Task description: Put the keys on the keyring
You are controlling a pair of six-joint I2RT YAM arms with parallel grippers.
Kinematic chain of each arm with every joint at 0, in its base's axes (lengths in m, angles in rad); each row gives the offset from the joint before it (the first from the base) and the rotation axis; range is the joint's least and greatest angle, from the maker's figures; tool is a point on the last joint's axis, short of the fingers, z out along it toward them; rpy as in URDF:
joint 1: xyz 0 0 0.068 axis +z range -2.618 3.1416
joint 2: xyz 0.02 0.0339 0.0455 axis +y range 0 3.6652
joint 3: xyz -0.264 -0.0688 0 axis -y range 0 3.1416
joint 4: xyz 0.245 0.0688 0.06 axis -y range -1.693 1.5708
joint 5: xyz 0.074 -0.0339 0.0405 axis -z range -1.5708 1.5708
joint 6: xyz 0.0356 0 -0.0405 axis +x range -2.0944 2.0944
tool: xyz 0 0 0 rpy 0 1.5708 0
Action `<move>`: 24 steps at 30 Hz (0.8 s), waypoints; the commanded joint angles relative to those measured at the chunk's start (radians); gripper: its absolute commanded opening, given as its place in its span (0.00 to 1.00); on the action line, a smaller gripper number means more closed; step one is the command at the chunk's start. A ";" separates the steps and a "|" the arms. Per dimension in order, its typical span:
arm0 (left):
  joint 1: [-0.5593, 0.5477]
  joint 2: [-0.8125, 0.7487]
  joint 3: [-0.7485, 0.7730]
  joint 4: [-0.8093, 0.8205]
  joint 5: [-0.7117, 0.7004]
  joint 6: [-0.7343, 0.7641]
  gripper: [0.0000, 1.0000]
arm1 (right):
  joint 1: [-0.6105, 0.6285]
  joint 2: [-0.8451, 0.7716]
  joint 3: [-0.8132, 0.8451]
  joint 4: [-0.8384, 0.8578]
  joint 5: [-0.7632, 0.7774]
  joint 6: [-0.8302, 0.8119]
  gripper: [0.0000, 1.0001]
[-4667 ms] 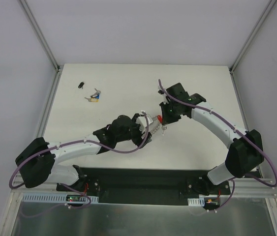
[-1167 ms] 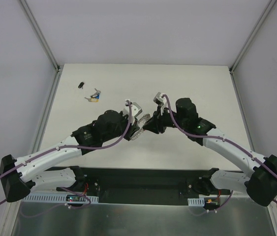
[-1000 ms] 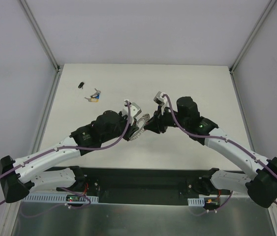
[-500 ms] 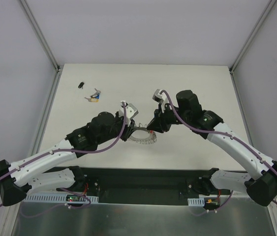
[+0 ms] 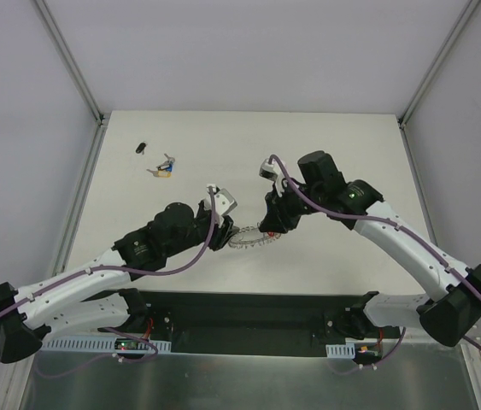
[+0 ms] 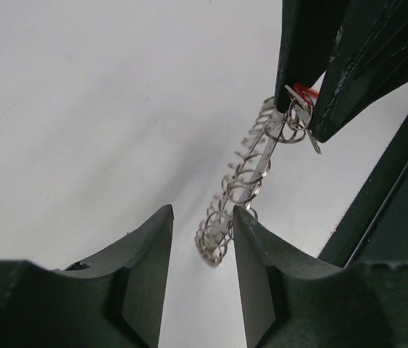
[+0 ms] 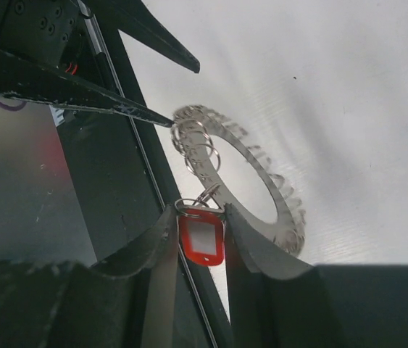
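The keyring (image 5: 249, 240), a grey metal ring with a coiled wire edge, sits high over the table between my two grippers. My right gripper (image 5: 268, 227) is shut on the red tag (image 7: 201, 237) of a silver key, whose small split ring is hooked at the keyring's (image 7: 261, 174) edge. My left gripper (image 5: 222, 234) is open, its jaws (image 6: 202, 217) on either side of the keyring's near end (image 6: 240, 190) without touching it. The right gripper's fingers (image 6: 312, 51) and the red tag (image 6: 305, 91) show at the top of the left wrist view.
A small cluster of keys with blue and yellow tags (image 5: 163, 168) lies at the back left of the table. A small black object (image 5: 141, 147) lies beyond it. The black base plate (image 5: 249, 307) runs along the near edge. Metal frame posts stand at the table's back corners.
The left gripper has risen and is opening around the keyring's near end. The right gripper has come up with the red-tagged key, and the ring is high over the table.
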 commanded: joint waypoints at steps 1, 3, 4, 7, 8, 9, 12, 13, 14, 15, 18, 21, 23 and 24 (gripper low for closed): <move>0.004 -0.038 -0.031 0.094 0.018 0.013 0.42 | -0.018 0.016 0.081 -0.078 -0.058 -0.103 0.01; 0.005 -0.052 -0.045 0.105 0.017 0.011 0.46 | -0.028 0.040 0.109 -0.143 -0.070 -0.144 0.01; 0.007 -0.060 -0.061 0.117 0.014 0.010 0.48 | -0.031 0.054 0.123 -0.170 -0.073 -0.184 0.01; 0.013 -0.092 -0.098 0.134 -0.009 0.011 0.56 | -0.044 0.106 0.188 -0.279 -0.081 -0.236 0.01; 0.015 -0.101 -0.109 0.144 -0.014 0.010 0.61 | -0.047 0.119 0.204 -0.323 -0.082 -0.262 0.01; 0.019 -0.124 -0.117 0.146 -0.030 0.010 0.63 | -0.053 0.134 0.239 -0.344 -0.082 -0.273 0.01; 0.030 -0.170 -0.155 0.151 -0.057 0.010 0.71 | -0.074 0.182 0.280 -0.384 -0.101 -0.302 0.01; 0.033 -0.184 -0.175 0.151 -0.078 0.008 0.72 | -0.080 0.206 0.291 -0.391 -0.110 -0.310 0.01; 0.035 -0.196 -0.184 0.151 -0.089 0.007 0.74 | -0.085 0.218 0.304 -0.414 -0.116 -0.318 0.01; 0.038 -0.222 -0.196 0.151 -0.100 0.005 0.78 | -0.091 0.228 0.316 -0.427 -0.122 -0.336 0.01; 0.051 -0.271 -0.236 0.149 -0.138 -0.001 0.82 | -0.100 0.277 0.366 -0.488 -0.131 -0.385 0.01; 0.064 -0.302 -0.269 0.149 -0.152 -0.002 0.85 | -0.100 0.314 0.409 -0.545 -0.128 -0.410 0.01; 0.067 -0.308 -0.285 0.149 -0.158 -0.042 0.88 | -0.100 0.326 0.419 -0.545 -0.121 -0.413 0.01; 0.068 -0.311 -0.289 0.149 -0.158 -0.045 0.89 | -0.099 0.340 0.423 -0.546 -0.113 -0.411 0.01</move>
